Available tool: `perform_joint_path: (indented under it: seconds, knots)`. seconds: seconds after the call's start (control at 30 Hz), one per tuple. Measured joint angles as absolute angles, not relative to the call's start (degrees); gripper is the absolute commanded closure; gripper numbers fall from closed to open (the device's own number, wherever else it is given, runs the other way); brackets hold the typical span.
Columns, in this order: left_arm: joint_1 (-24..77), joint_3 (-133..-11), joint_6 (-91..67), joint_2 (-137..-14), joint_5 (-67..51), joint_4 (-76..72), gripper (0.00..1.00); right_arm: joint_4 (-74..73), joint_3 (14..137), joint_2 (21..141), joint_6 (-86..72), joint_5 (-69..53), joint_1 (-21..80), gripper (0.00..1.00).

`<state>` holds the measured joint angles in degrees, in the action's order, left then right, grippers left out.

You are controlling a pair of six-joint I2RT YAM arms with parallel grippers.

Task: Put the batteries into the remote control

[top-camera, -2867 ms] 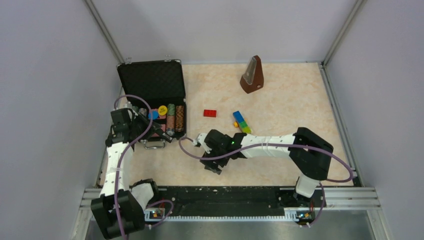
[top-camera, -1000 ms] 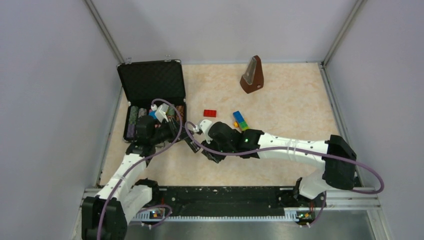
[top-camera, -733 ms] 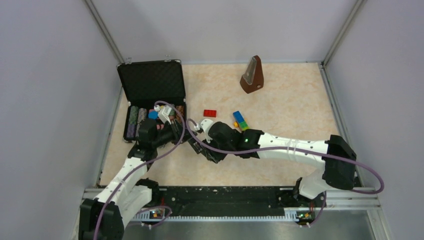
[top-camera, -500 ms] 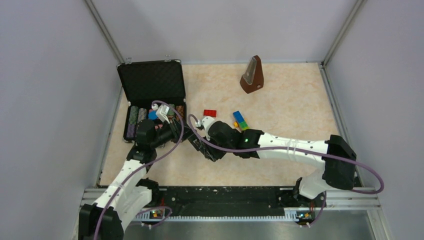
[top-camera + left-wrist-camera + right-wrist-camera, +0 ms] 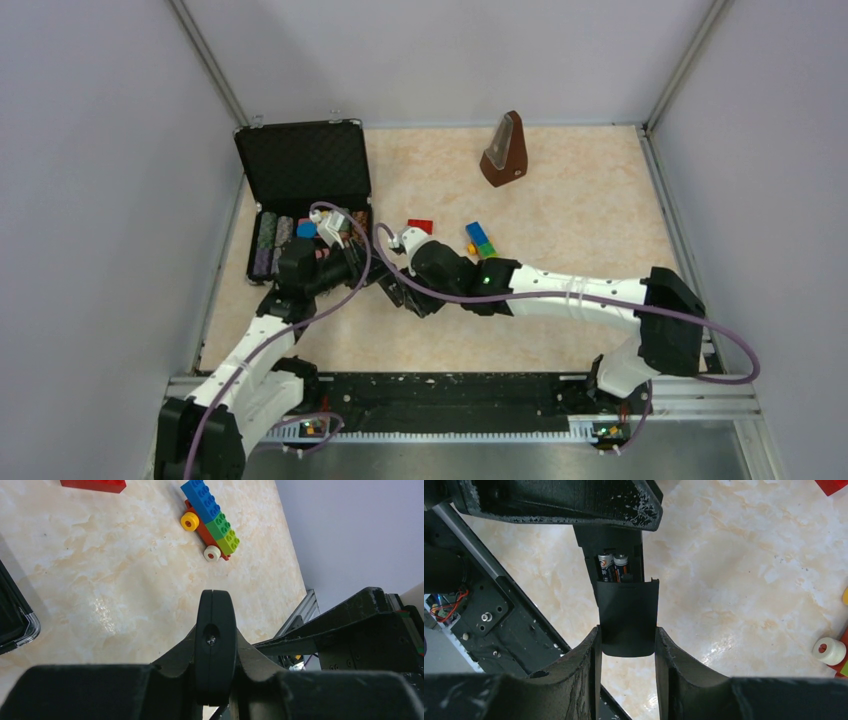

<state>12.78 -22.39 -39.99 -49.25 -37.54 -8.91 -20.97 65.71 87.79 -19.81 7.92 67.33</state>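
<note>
right fingers (image 5: 676, 670) clamp cover (image 5: 628, 615) at batteries (image 5: 614, 566) (both seated)

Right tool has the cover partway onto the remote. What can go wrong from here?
The cover sits partway on the remote, batteries exposed; pushed crooked, it may jam. The right tool pinches only the cover's edges, so it might slip. The left tool is shut; whether it braces the remote is unclear, so the remote may slide.
</note>
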Motion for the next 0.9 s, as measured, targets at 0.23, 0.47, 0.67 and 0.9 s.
perform_joint_path:
  seconds: [0.23,0.47,0.67,0.9]
  knots:
    - [13.6,-23.5,-40.1,-50.7,-37.4,-6.6,1.00,-20.1,65.8,88.3,-20.3,8.8,67.4,0.70]
    - [14.1,-24.4,-40.1,-50.9,-37.2,-5.9,1.00,-19.5,66.4,89.4,-20.7,8.8,67.7,0.69]
    - [14.5,-24.4,-39.8,-51.3,-37.0,-5.4,1.00,-19.3,66.5,89.7,-20.7,8.9,67.7,0.70]
    - [14.8,-24.6,-39.1,-51.8,-37.0,-5.1,1.00,-19.3,66.5,90.1,-20.7,8.9,67.7,0.70]
